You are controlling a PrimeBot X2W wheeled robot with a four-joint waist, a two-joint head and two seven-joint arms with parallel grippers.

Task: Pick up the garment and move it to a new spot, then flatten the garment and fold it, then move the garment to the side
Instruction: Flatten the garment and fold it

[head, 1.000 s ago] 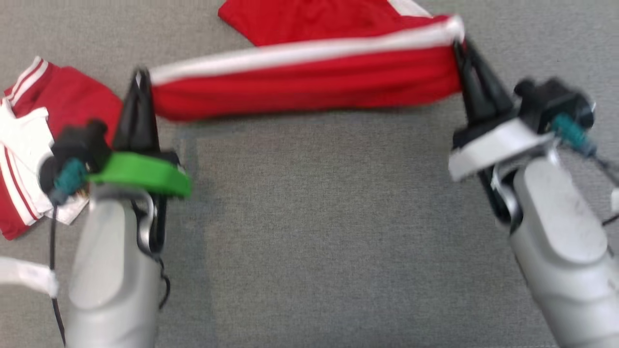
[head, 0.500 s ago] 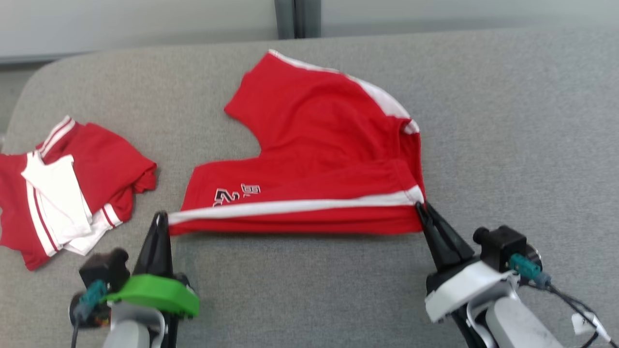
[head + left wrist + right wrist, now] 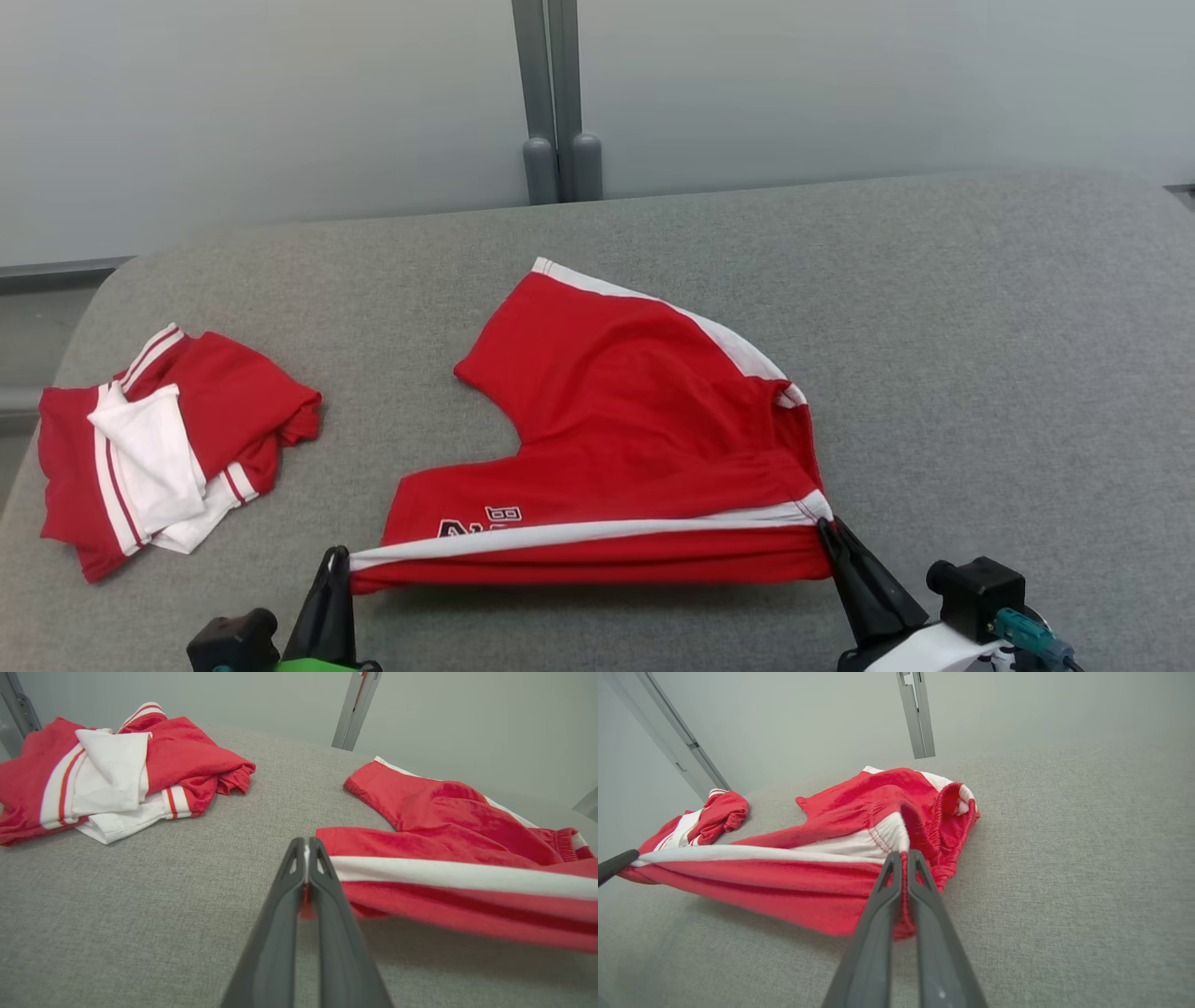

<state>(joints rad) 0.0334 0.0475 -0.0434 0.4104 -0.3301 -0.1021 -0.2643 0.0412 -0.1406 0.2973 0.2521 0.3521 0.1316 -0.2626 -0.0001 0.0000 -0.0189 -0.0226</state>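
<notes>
Since both my grippers are clamped on cloth, I begin with them at the bottom of the frame. At lower left, my left gripper [image 3: 334, 560] is shut on the hem end of the shorts [image 3: 635, 439], just where the white stripe [image 3: 579, 534] runs out. At lower right, my right gripper [image 3: 827, 528] is shut on the stripe's other end, at the corner of the waistband [image 3: 941, 812]. Between the two pinches the near edge is stretched straight and rides a little off the cushion [image 3: 980, 373], with a shadow under it. The rest of the shorts lies on the cushion at the centre of the frame, with one leg [image 3: 551, 317] reaching up and left.

I judge the shorts light, thin and very soft. They have no stiffness of their own, so anything I do not hold sags or drags. The knit looks grippy rather than slick, and a fingertip pinch should hold if the pull stays gentle. The sewn edges are the places to take hold: hem, stripe seam and elastic waistband are thicker and will not stretch out of shape. Holding two corners of one side, as I do, lets tension flatten that edge. The loose far leg may fold under if I drag it across the rough cushion.

Farther off, at the middle left, a pile [image 3: 159, 457] of red and white clothes sits well apart from the shorts. Beyond the cushion, at the top, stands a pale wall [image 3: 280, 112] with a grey post [image 3: 551, 103].
</notes>
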